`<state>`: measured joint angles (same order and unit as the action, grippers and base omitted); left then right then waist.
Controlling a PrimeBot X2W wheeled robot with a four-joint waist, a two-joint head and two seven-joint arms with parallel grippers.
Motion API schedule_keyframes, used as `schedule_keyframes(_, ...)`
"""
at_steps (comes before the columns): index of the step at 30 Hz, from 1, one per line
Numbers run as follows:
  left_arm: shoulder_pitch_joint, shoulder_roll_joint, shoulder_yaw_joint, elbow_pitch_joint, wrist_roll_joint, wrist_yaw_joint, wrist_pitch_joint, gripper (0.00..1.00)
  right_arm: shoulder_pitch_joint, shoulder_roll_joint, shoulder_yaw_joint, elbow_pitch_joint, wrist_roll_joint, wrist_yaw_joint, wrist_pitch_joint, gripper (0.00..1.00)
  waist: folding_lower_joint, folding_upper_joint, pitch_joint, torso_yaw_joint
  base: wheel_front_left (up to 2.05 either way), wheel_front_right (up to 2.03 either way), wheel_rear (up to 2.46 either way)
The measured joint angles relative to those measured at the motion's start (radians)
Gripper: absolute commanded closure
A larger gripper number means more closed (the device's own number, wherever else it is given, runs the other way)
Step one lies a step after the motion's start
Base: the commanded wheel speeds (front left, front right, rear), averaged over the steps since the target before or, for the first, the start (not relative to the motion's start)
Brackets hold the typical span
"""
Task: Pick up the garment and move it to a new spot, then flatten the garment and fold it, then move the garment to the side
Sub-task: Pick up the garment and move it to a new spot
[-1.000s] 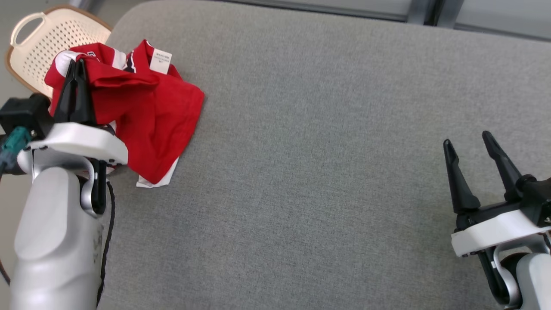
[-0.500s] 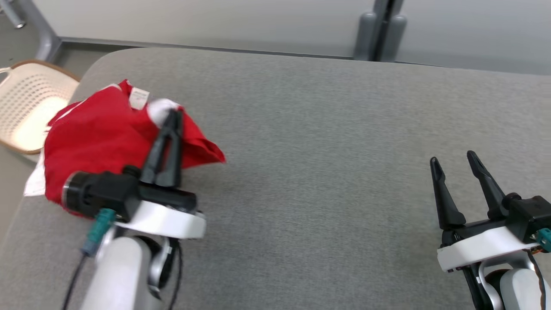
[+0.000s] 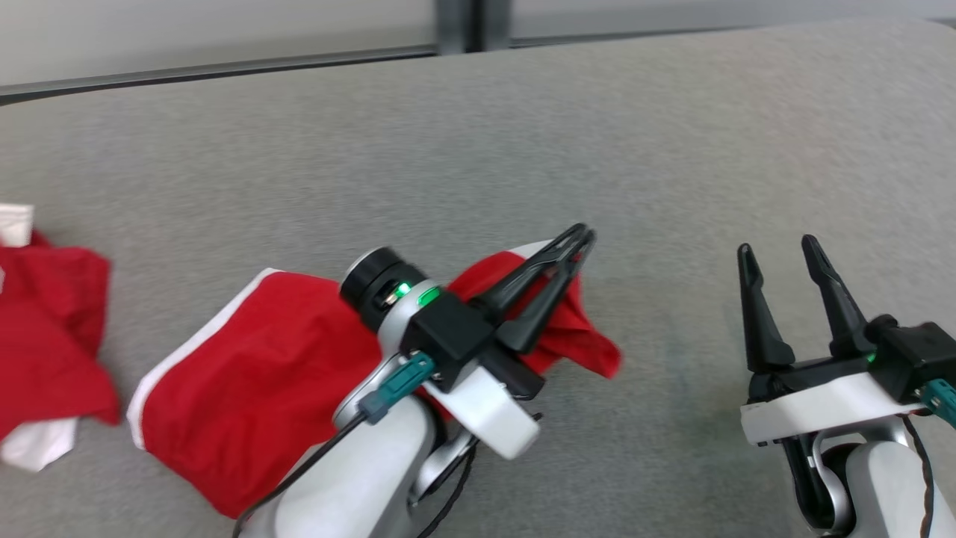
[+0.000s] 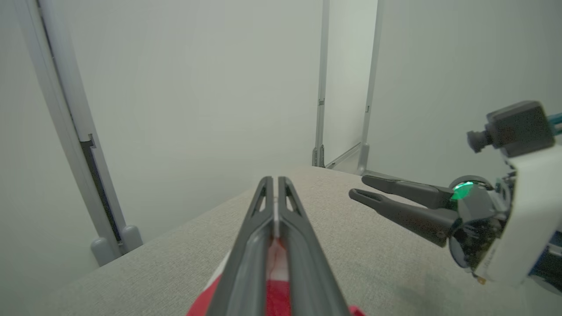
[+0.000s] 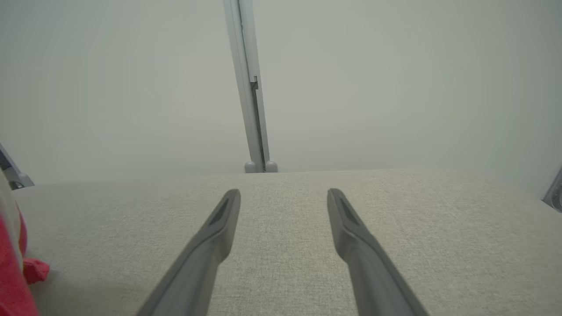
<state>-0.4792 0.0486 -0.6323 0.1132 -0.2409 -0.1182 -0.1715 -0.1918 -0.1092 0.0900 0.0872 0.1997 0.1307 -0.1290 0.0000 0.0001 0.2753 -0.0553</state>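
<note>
Writing: a white patch (image 3: 15, 224) sits on a red fold (image 3: 45, 336) at the left border of the head view. It is too small to read.
Tabletop (image 3: 523, 134): covered in grey cloth. Its far edge runs along a pale wall (image 3: 187, 30) with a grey post (image 3: 459, 22).
Open room: bare grey cloth lies between the two grippers, and from the garment back to the far edge. The right half holds nothing but the right gripper and part of the garment's narrow end.
Garment (image 3: 254, 373): red with white trim, mostly on the left half toward the near edge. The broad part lies flat and a narrow end runs a little past the middle.
Red fold: a strip of grey shows between it and the broad part. I cannot tell whether they join.
Left gripper (image 3: 585, 233): fingers pressed together, pinching the garment's narrow end near the tabletop's middle. Red cloth shows between them in the left wrist view.
Right gripper (image 3: 775, 246): fingers spread wide and holding nothing. It is over the right half near the near edge, pointing at the far edge, well apart from the garment.
</note>
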Motion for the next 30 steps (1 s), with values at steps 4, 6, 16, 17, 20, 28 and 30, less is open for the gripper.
schedule_keyframes(4,-0.105,0.000,-0.106,0.023,-0.033,-0.001,-0.006,1.00,-0.015,0.013,0.013,0.031,0.014,0.000,-0.026,0.00,0.0000,0.0000,0.032,-0.092,0.00,0.00,0.00)
schedule_keyframes(6,-0.160,-0.001,-0.156,0.027,-0.047,0.001,-0.010,1.00,-0.018,0.020,0.012,0.049,0.021,0.000,-0.042,0.00,0.0000,0.0000,0.049,-0.138,0.00,0.00,0.00)
schedule_keyframes(16,-0.269,-0.001,-0.249,0.202,-0.087,0.039,0.032,1.00,-0.030,0.038,0.004,0.101,0.039,0.000,-0.087,0.00,0.0000,0.0000,0.142,-0.270,0.00,0.00,0.00)
schedule_keyframes(17,-0.269,0.000,-0.257,0.235,-0.090,0.036,0.043,1.00,-0.035,0.039,0.003,0.104,0.039,0.000,-0.090,0.00,0.0000,-0.0001,0.152,-0.273,0.00,0.00,0.00)
schedule_keyframes(20,-0.269,0.002,-0.273,0.307,-0.104,0.024,0.061,0.64,-0.046,0.041,0.007,0.115,0.039,0.000,-0.095,0.00,0.0000,0.0000,0.167,-0.265,0.00,0.00,0.00)
schedule_keyframes(28,-0.265,0.002,-0.272,0.323,-0.132,0.016,-0.039,0.00,-0.061,0.022,-0.002,0.129,0.027,0.000,-0.100,0.00,0.0001,0.0000,0.143,-0.194,0.00,0.00,0.00)
schedule_keyframes(30,-0.252,0.005,-0.245,0.310,-0.144,0.034,-0.060,0.00,-0.060,0.017,-0.004,0.128,0.025,0.000,-0.095,0.00,0.0000,-0.0001,0.126,-0.174,0.00,0.00,0.00)
